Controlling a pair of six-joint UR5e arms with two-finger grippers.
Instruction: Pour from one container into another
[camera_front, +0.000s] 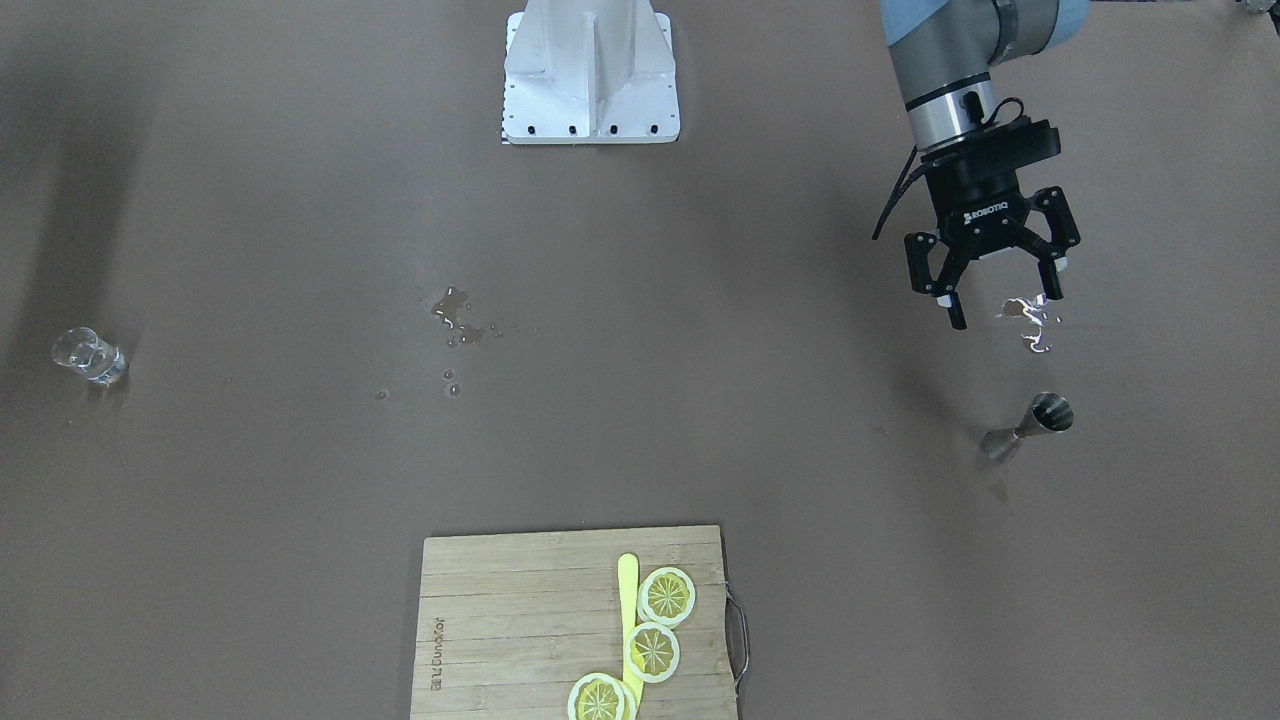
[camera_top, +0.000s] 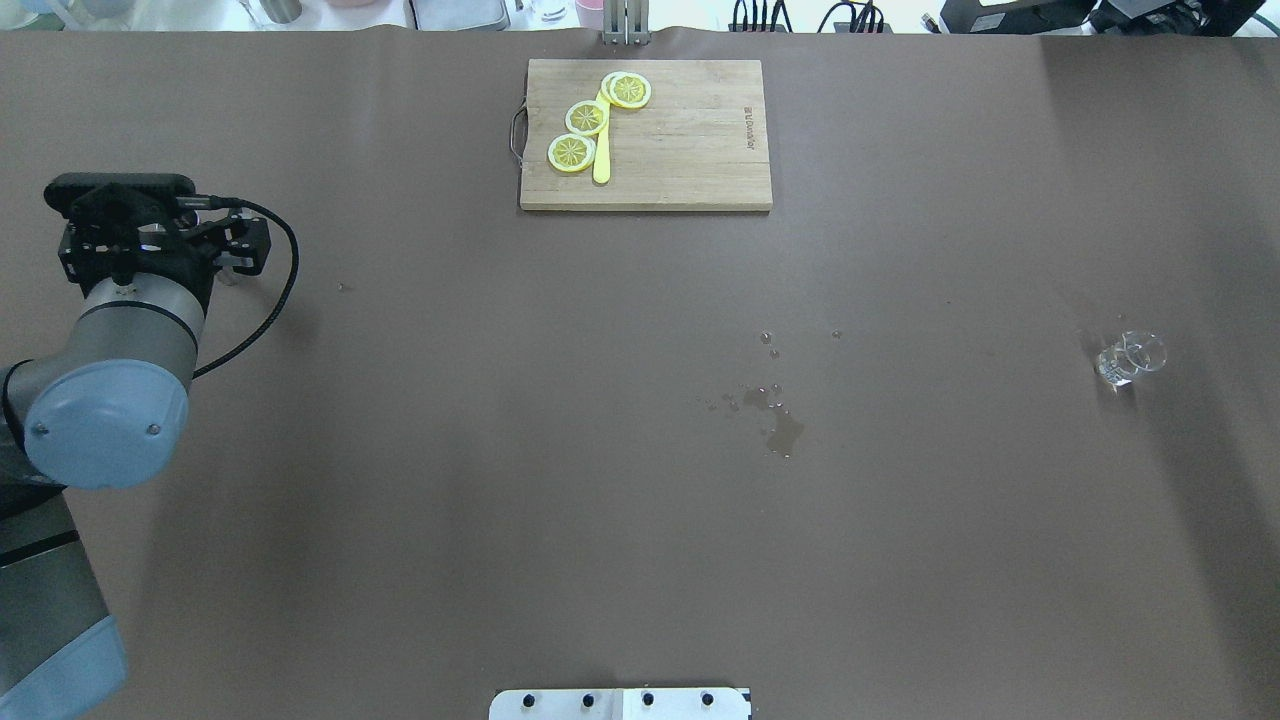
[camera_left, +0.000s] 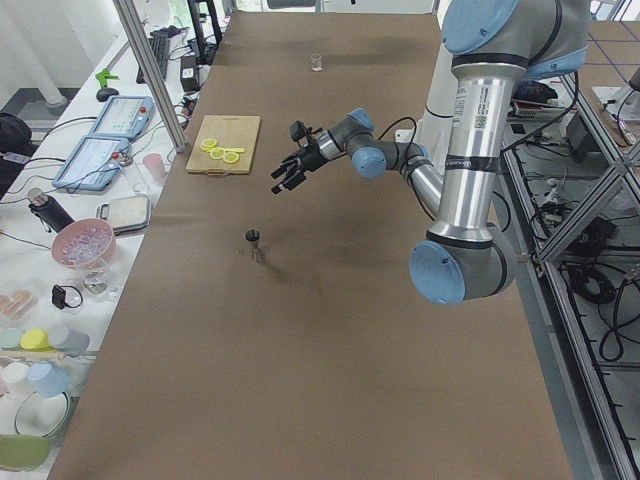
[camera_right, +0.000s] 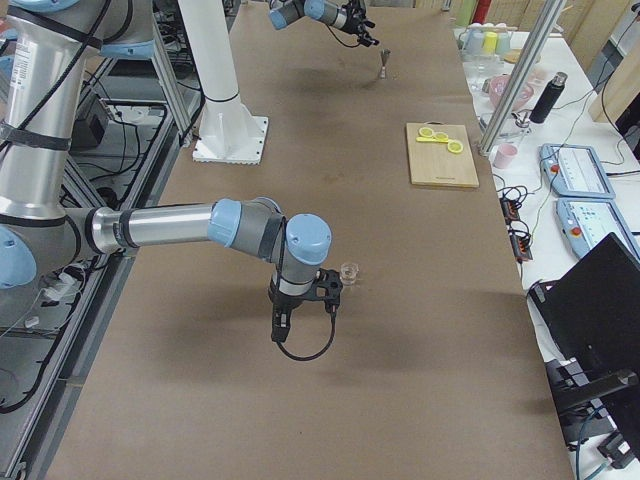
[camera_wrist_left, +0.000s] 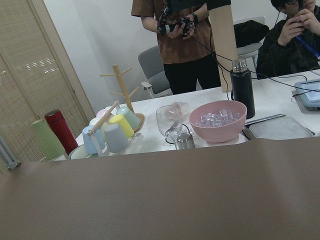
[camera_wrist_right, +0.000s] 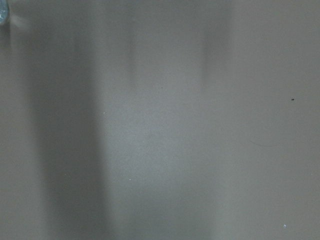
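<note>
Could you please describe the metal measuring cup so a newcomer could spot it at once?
On the brown table, find the open black left gripper at the end far from the clear glass. Near it stands a small hourglass-shaped steel jigger, the only metal vessel there.

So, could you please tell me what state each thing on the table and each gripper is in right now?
Jigger: upright, ungrasped.
Small glass: upright, contents unclear.
Left gripper: open, empty, above the table.
Right gripper: near the small glass; open.
Lemon slices: flat on the cutting board.
Table: wet with spilled drops.
</note>
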